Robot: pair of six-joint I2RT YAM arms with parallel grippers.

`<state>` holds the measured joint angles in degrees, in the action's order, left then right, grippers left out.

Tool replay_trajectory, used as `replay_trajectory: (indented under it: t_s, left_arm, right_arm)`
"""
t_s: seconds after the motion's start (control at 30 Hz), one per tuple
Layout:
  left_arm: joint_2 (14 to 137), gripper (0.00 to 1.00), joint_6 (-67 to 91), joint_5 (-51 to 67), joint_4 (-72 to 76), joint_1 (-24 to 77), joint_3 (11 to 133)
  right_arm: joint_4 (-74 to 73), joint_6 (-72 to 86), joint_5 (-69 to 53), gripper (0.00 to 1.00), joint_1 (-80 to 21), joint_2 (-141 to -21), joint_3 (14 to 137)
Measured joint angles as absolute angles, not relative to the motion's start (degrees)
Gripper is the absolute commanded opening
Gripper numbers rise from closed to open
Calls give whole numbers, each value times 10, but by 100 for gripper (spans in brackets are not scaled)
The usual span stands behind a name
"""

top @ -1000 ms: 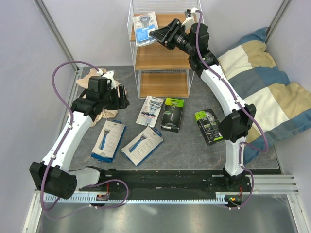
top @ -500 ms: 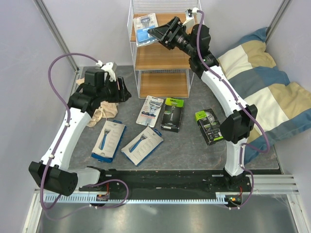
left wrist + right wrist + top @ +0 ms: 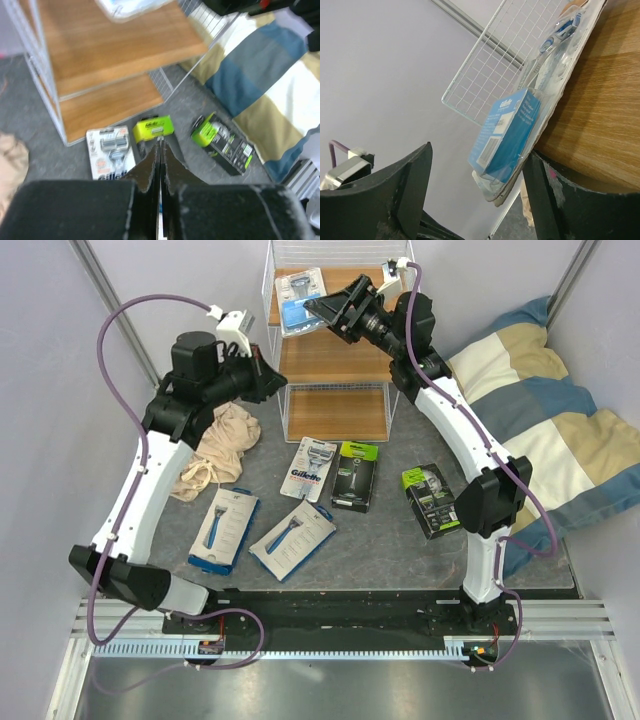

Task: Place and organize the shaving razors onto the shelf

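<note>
We see the right gripper [image 3: 316, 308] at the top board of the tall white wire-frame shelf with wooden boards [image 3: 330, 358]. Its fingers are spread wide on either side of a white-and-blue blister razor card [image 3: 512, 132]. That card lies on the board with one end overhanging the edge. The left gripper [image 3: 160, 150] hangs left of the shelf, its fingers pressed together on nothing. On the grey table [image 3: 400, 540] near the shelf lie a second blister card [image 3: 313, 468], a black-and-green box [image 3: 355, 475] just right of it, and another black-and-green box [image 3: 432, 500] further right. Two larger white packs [image 3: 223, 530] lie near-left.
</note>
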<state>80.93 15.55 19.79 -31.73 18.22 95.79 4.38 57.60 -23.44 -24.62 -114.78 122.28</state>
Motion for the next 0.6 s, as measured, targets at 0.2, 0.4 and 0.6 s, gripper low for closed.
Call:
replay_trajectory:
  t_s: [0.2,0.4,0.6]
  left_arm:
    - [879,2,155,179,-297,223,1043]
    - [943,2,153,145,-292,258,1117]
    - [996,2,153,105,-289,268,1179]
  right_arm:
    - [55,578,-236,80,-246,-1145,1214]
    - [67,580,-236,81,-246,-1142,1204]
    - [74,585,-237,82,-246,-1137,1194]
